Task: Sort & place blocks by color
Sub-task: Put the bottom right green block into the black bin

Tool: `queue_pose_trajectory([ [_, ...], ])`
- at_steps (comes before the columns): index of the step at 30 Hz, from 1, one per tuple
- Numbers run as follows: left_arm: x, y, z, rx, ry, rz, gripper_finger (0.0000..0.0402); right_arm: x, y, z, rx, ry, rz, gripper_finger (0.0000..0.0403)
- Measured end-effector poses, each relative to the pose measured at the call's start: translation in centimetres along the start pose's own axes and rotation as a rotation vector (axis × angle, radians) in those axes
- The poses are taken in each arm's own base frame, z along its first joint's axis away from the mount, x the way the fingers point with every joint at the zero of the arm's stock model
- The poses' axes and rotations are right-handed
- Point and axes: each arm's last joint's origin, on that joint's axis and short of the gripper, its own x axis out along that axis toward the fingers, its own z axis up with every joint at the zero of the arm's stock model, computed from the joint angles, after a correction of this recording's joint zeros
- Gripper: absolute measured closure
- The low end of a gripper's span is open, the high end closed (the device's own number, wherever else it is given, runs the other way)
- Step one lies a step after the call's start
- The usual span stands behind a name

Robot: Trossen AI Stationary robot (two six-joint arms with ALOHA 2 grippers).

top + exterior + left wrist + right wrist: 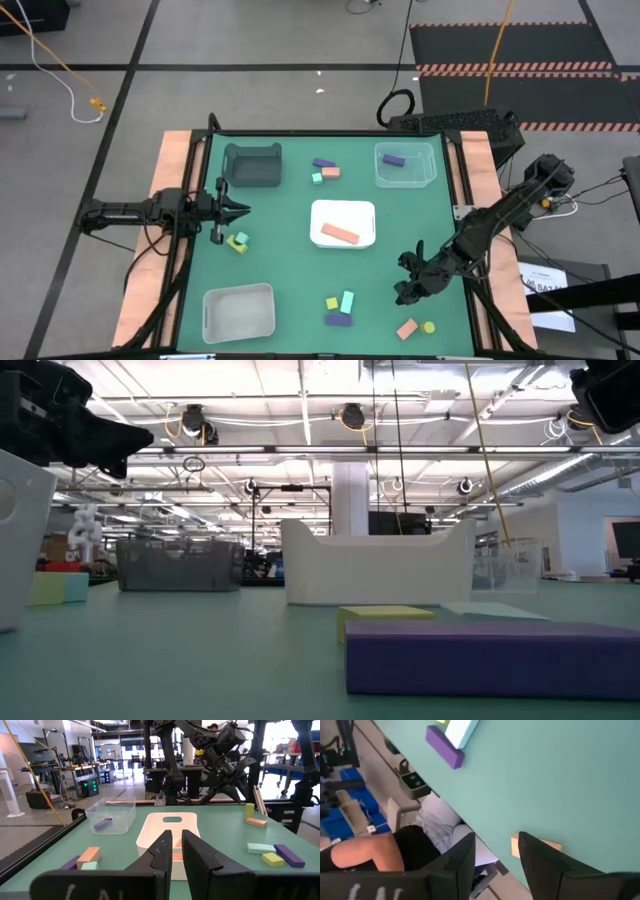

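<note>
Small blocks lie scattered on the green table. A yellow and mint pair [238,241] lies just near of my left gripper [243,210]. That gripper is level over the table's left side, shut and empty, and also shows in its wrist view [177,842]. A salmon block [407,328] and a yellow piece [428,326] lie at the near right. My right gripper [405,282] hangs open and empty above the table just far of them. Its wrist view [497,845] shows the salmon block [537,845] beside one finger. A yellow, mint and purple group [339,308] lies near the middle front.
A white tray [343,208] holds a salmon bar [339,233]. A clear tray [406,180] holds a purple block [393,159]. A dark grey tray [252,165] stands far left and a white bin [239,312] near left. Purple, salmon and mint blocks [325,169] lie at the far middle. A person's arm [360,852] shows beyond the near edge.
</note>
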Motion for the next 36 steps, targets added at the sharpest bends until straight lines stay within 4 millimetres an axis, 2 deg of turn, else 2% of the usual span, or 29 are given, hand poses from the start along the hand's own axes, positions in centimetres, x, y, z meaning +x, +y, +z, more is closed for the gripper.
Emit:
queue_pose_trajectory([
  [10, 0.0, 0.0, 0.0, 0.000, 0.000, 0.000, 0.0355, 0.3, -0.5, 0.3, -0.108, -0.060, -0.047, 0.0264],
  [18, 0.0, 0.0, 0.0, 0.000, -0.001, 0.000, 0.0355, 0.4, -0.8, -0.9, -0.102, -0.026, -0.073, 0.0264],
  [27, 0.0, 0.0, 0.0, 0.000, 0.000, 0.000, 0.0355, -1.8, 0.8, -4.2, -0.102, -0.004, -0.255, 0.0264],
  [29, 0.0, 0.0, 0.0, 0.000, 0.000, 0.000, 0.0355, -1.6, 1.0, -5.1, -0.097, 0.001, -0.289, 0.0264],
  [36, 0.0, 0.0, 0.0, 0.000, 0.000, -0.001, 0.0355, 1.3, 1.2, -7.9, -0.081, 0.012, -0.407, 0.0264],
])
